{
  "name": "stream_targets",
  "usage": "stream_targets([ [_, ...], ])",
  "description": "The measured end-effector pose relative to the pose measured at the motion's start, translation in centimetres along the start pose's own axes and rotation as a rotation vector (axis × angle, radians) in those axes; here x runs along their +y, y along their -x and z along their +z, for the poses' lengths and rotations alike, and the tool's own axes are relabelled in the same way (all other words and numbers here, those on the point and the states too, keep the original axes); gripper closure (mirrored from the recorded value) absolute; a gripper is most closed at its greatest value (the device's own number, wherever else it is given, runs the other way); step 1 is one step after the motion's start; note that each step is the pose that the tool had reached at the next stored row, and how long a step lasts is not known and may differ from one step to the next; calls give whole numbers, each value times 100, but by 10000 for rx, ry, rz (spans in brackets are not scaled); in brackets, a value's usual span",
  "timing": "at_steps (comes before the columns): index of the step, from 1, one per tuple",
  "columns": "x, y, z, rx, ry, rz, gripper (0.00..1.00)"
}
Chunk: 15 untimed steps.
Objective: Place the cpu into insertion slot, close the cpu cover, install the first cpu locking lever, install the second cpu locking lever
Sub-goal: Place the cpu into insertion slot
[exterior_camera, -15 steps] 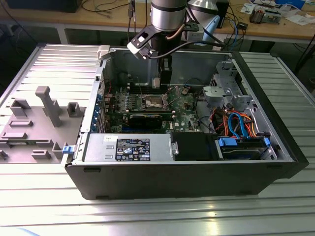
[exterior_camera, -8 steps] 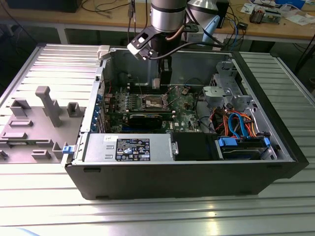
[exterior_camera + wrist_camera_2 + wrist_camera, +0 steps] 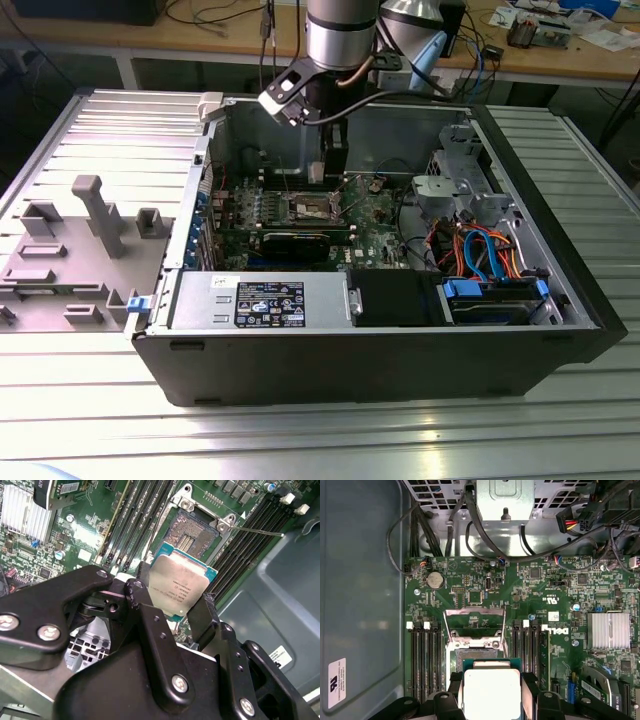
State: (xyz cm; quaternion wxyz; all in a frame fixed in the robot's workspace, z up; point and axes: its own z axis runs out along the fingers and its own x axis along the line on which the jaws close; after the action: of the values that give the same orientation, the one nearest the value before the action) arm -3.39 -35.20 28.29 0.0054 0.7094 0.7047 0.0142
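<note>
My gripper point(image 3: 175, 602) is shut on the cpu point(image 3: 181, 582), a flat square chip with a silver top, its black fingers point(image 3: 142, 592) pressing two opposite edges. I hold the chip just above the green motherboard, close beside the insertion slot point(image 3: 189, 530), whose pale contact field lies bare. In the first wrist view the cpu point(image 3: 491, 690) covers the near edge of the insertion slot point(image 3: 475, 654), and the cpu cover point(image 3: 475, 612) stands swung open beyond it. A thin locking lever point(image 3: 257, 530) sticks out sideways. In the exterior view the gripper point(image 3: 331, 168) hangs inside the open case over the socket point(image 3: 312, 207).
Long memory slots point(image 3: 425, 660) flank the socket on both sides. A finned heat sink point(image 3: 607, 630) and a black card point(image 3: 300, 240) lie nearby. The power supply point(image 3: 260, 300) and the drive cage with coloured cables point(image 3: 480, 250) fill the case front. A grey fixture tray point(image 3: 80, 240) sits on the exterior view's left.
</note>
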Motion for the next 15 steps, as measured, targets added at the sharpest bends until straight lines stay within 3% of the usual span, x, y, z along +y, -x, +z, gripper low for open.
stream_targets([
  [10, -1, -2, 30, 2, -72, 0, 45],
  [15, -1, -6, 48, 0, -282, 3, 45],
])
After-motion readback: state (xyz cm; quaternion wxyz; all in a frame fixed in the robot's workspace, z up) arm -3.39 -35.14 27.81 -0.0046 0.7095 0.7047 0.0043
